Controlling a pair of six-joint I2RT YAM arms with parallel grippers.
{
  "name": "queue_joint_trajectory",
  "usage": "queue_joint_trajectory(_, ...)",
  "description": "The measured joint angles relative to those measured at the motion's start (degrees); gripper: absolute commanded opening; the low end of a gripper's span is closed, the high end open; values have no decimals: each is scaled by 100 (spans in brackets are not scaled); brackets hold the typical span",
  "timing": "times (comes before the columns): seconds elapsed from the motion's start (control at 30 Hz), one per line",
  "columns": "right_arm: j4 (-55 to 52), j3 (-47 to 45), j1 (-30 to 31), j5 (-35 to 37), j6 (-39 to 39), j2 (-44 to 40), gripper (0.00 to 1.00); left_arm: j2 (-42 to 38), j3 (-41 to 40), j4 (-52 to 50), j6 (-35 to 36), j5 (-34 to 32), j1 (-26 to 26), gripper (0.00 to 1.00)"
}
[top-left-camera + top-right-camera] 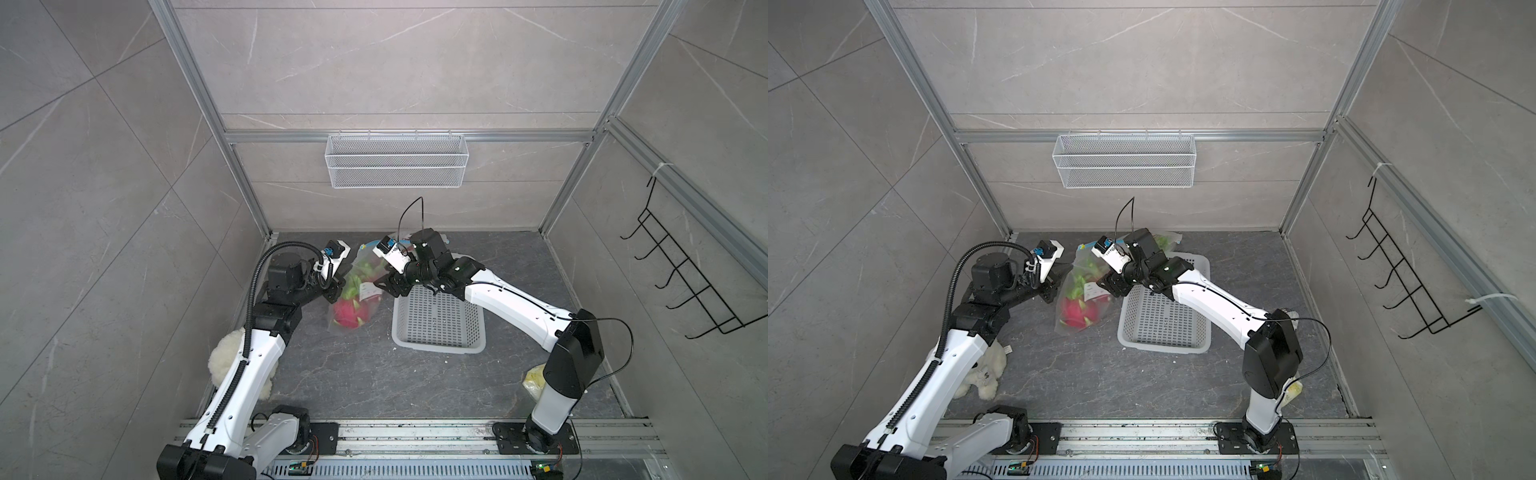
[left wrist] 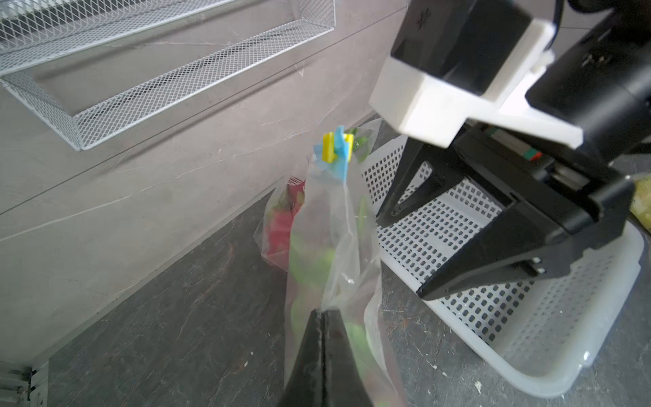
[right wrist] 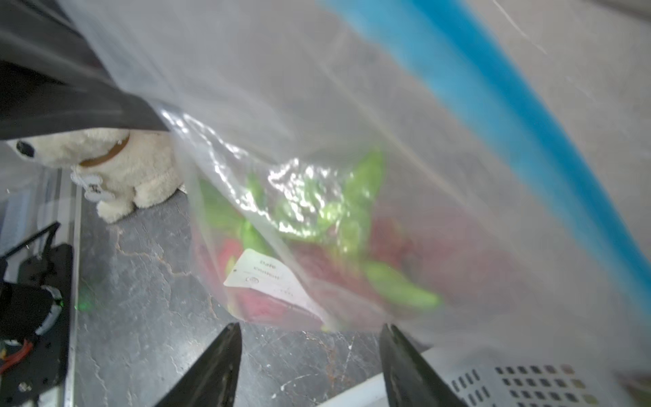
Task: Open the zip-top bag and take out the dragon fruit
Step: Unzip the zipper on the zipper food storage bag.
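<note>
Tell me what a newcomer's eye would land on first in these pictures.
The magenta dragon fruit with green scale tips glows inside a clear zip-top bag held up in the middle of the scene. The left tool is shut on the bag's plastic, while the right tool stands open beside it, by a white perforated basket. A cream plush dog sits beneath the left arm.
</note>
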Motion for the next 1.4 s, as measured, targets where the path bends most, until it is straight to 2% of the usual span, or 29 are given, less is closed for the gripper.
queue_joint_trajectory(0.27,-61,352,-168,-487,-1475,-170,61,-140,-494,-50,328,-188,68,0)
queue_joint_trajectory(0.5,-350,979,-302,-1010,-2380,-151,61,-131,-570,74,503,-273,74,0)
queue_joint_trajectory(0.6,-710,1891,-319,-1298,-2662,243,60,-129,-605,109,522,-225,74,0)
queue_joint_trajectory(0.8,-1486,4118,-380,-1930,-3235,1611,58,-125,-605,125,575,-122,74,0)
queue_joint_trajectory(1.03,-3027,6610,-391,-2485,-3810,3362,58,-173,-605,120,697,85,74,0)
queue_joint_trajectory(1.27,-3611,6706,-391,-2894,-4000,3622,54,-201,-605,114,776,339,72,0)
queue_joint_trajectory(1.33,-3659,6708,-391,-2979,-4037,3624,49,-201,-605,114,776,382,74,0)
queue_joint_trajectory(1.4,-3694,6710,-391,-3080,-4054,3624,38,-199,-605,114,776,382,74,0)
